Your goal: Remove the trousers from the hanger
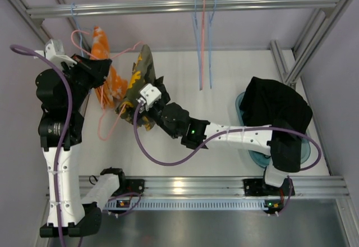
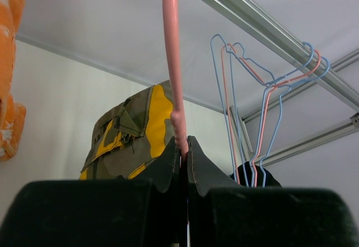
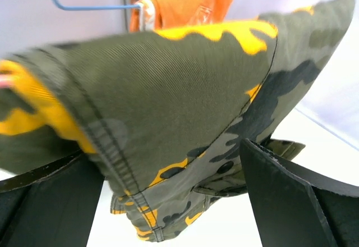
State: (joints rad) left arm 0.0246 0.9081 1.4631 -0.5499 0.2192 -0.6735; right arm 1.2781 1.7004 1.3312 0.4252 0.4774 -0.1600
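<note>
camouflage trousers (image 3: 185, 90) hang left of centre on the pink hanger (image 2: 171, 62), which the left gripper (image 2: 183, 146) pinches. right gripper (image 3: 168, 168) stands wide around the soft, light cloth, probably best taken at the seamed hem.

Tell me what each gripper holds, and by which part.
Left gripper: shut on the pink hanger, along its wire. Right gripper: open around the camouflage trousers, holding nothing.

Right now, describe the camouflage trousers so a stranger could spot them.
Find the metal rail across the back; look below its left half. The camouflage trousers hang on a pink hanger. Only they are olive with yellow patches, unlike the orange garment and black trousers.
</note>
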